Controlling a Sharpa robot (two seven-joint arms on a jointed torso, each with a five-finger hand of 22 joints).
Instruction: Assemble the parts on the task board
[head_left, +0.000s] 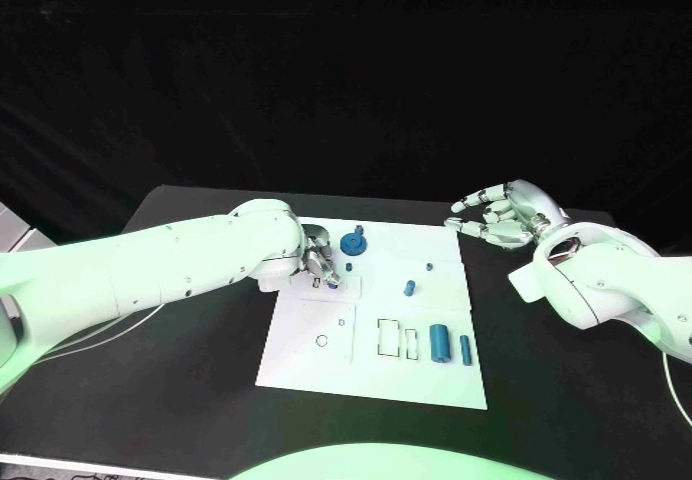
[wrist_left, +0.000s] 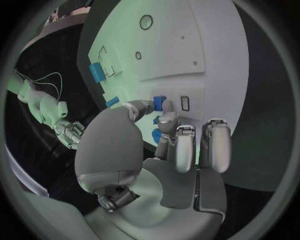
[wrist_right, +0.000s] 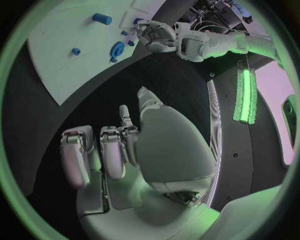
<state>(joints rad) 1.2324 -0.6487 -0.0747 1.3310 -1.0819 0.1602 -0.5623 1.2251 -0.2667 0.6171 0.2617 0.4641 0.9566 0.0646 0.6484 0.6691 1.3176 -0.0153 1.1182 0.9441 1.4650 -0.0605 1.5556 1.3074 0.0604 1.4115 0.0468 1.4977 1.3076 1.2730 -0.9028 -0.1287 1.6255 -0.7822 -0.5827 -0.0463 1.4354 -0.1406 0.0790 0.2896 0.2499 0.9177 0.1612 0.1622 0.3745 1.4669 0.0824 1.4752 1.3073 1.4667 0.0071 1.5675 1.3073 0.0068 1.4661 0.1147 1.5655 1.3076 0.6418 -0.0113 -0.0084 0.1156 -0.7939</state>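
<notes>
Left wrist view shows fingers pinching a blue part.

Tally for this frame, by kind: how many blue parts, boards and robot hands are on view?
Blue parts: 9
Task board: 1
Hands: 2, left hand and right hand
Total: 12

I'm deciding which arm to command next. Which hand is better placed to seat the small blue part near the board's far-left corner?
Left. The left hand is over the task board, fingers at the small blue part. The right hand hovers off the board, holding nothing.
</notes>
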